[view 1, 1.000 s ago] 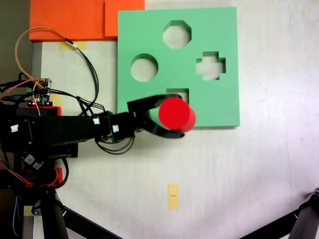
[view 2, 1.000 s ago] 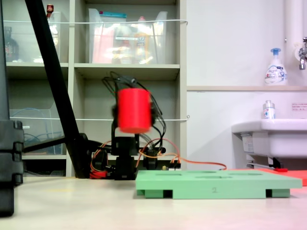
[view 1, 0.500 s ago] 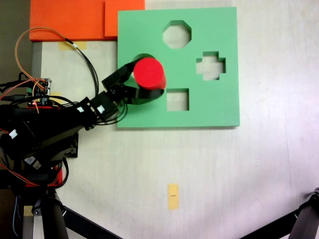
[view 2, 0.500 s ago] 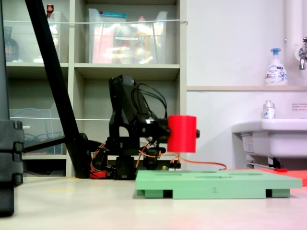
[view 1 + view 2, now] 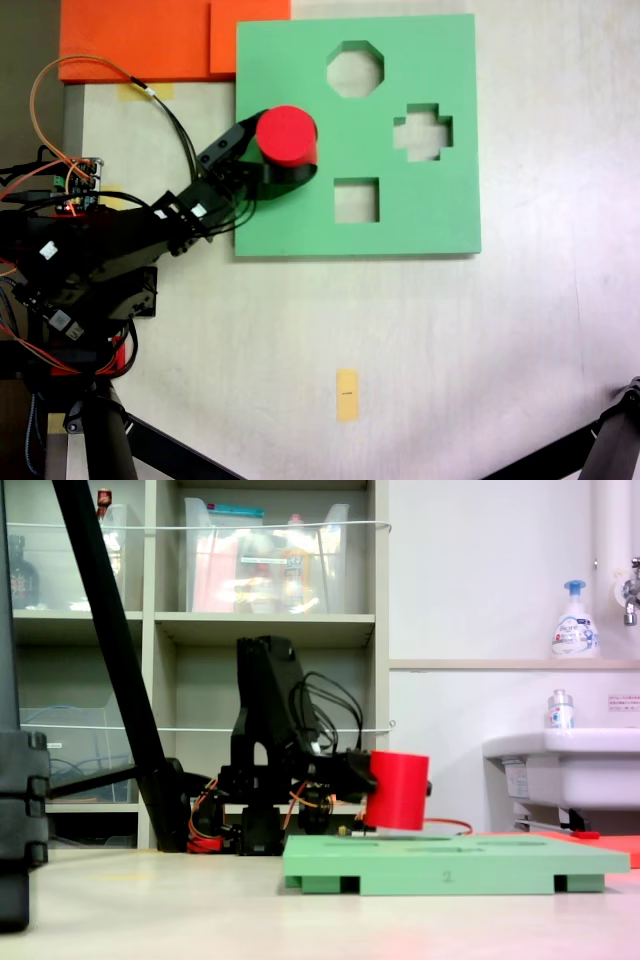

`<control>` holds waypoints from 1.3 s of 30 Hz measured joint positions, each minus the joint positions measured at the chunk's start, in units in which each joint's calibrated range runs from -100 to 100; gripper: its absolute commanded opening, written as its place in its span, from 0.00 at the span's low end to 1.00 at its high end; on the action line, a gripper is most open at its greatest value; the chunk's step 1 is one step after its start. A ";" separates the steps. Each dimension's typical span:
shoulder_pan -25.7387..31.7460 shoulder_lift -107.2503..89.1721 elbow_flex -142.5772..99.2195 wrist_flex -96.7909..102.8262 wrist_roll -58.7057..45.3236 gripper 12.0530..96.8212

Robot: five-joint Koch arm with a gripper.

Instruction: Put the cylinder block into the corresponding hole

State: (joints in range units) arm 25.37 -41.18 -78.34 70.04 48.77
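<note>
We have the red cylinder (image 5: 286,135) clamped between the fingers (image 5: 283,158), hanging just above the green board (image 5: 420,215) on the counter (image 5: 480,350) and covering the round hole, which we cannot see from above. From the side the cylinder (image 5: 398,790) leans a little and its base sits just clear of the board (image 5: 450,862). We judge the job now is to square it upright, centre it over the cut-out, then lower gently and only release once it seats.
</note>
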 measured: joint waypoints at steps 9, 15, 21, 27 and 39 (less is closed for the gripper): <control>2.54 8.89 5.00 0.59 0.34 0.32; 2.98 11.63 5.68 1.66 0.44 0.32; 2.98 14.91 6.96 2.55 0.54 0.32; 2.78 15.87 7.15 3.43 0.59 0.33; 1.71 16.28 7.06 3.52 0.59 0.33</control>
State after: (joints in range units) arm 27.08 -24.90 -71.29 73.57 49.35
